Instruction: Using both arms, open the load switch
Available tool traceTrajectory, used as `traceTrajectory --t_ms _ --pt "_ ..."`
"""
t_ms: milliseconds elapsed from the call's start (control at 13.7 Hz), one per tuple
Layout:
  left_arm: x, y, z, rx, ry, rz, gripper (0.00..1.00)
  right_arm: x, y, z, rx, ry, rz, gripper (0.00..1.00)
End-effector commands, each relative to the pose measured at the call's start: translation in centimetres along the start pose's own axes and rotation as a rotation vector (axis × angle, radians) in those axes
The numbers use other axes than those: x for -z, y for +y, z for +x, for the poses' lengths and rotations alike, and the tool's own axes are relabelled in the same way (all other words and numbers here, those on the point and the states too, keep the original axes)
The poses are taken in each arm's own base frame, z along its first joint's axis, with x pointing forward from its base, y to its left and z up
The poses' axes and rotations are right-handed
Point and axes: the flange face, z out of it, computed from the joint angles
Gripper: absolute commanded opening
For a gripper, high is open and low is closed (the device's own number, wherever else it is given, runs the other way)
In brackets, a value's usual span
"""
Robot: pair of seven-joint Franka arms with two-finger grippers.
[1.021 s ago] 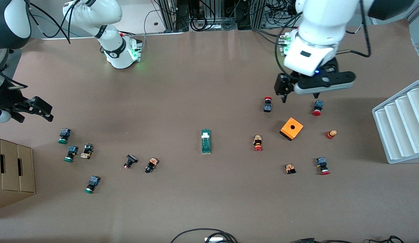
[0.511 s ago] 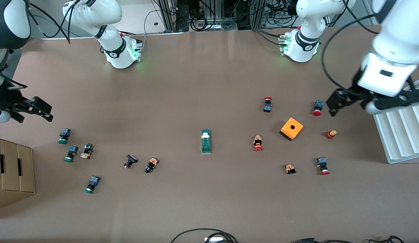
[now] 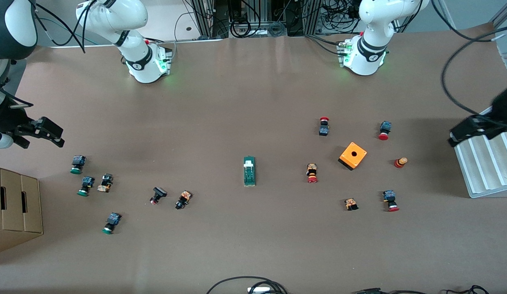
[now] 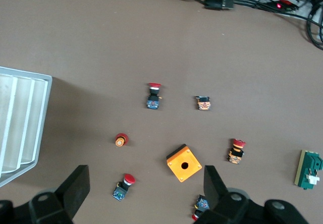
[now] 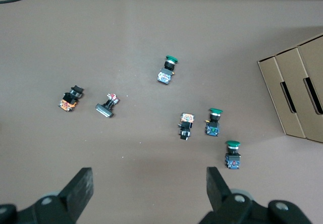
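Front view: unlabelled load switch [image 3: 249,171] (flat)

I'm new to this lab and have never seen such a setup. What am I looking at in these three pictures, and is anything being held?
Two white robot arms stand at a brown table. One picture looks down from a high camera facing them; the other two come from cameras on each arm's wrist. The left gripper hangs open over the white tray at its end of the table. The right gripper hangs open near the cardboard box. Neither holds anything. In the middle lies the load switch, a slim green block with a white lever, untouched. Small push-buttons with red or green caps and an orange box are scattered around it.
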Motion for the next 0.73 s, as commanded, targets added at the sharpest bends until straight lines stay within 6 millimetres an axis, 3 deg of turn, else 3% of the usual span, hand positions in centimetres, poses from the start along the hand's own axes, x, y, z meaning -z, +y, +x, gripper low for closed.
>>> traceTrajectory --t_ms 0,219,365,511,657 --pt "0.0 -2.6 0.2 0.01 -0.024 -0.015 1.0 0.3 0.2 0.4 0.013 -0.006 -0.028 1.0" --pt "0.2 -4.8 0.5 -0.017 -0.026 -0.015 1.0 0.3 0.2 0.4 0.013 -0.007 -0.028 1.0" --pt "0.1 -4.7 0.3 -0.047 -0.04 -0.018 1.0 0.2 0.3 0.4 0.011 -0.009 -0.028 1.0" --pt "-0.8 -4.6 0.4 -0.047 -0.061 -0.017 1.0 0.2 0.3 0.4 0.01 -0.007 -0.028 1.0" --pt "-3.0 -4.9 0.8 -0.052 -0.118 -0.009 1.0 0.2 0.3 0.4 0.012 -0.006 -0.028 1.0"
